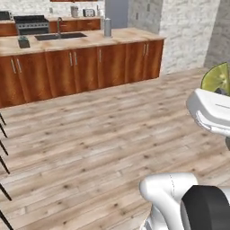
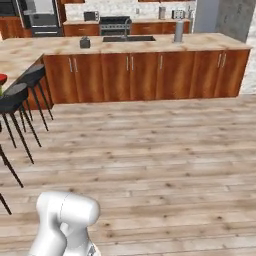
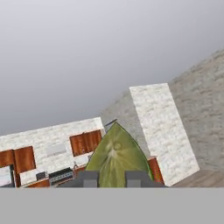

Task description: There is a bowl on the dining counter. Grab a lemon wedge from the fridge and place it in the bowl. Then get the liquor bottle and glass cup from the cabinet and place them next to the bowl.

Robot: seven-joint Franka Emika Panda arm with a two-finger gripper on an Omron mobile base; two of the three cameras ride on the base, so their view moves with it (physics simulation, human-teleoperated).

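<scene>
A yellow-green lemon wedge (image 3: 116, 151) stands between my two dark fingertips (image 3: 89, 178), with my gripper (image 3: 112, 179) shut on it. In the left base view the same lemon wedge (image 1: 218, 77) shows at the right edge, raised above the white hand over the wooden floor. The hand points upward, toward the ceiling and the far kitchen wall. The bowl, the liquor bottle and the glass cup are out of view.
A long wooden counter (image 2: 150, 70) with a sink (image 2: 127, 38) and a grey cylinder (image 2: 178, 31) crosses the room ahead. Black bar stools (image 2: 20, 95) stand at the left. A stove (image 2: 115, 22) sits on the back wall. Open wooden floor (image 2: 150, 160) lies between.
</scene>
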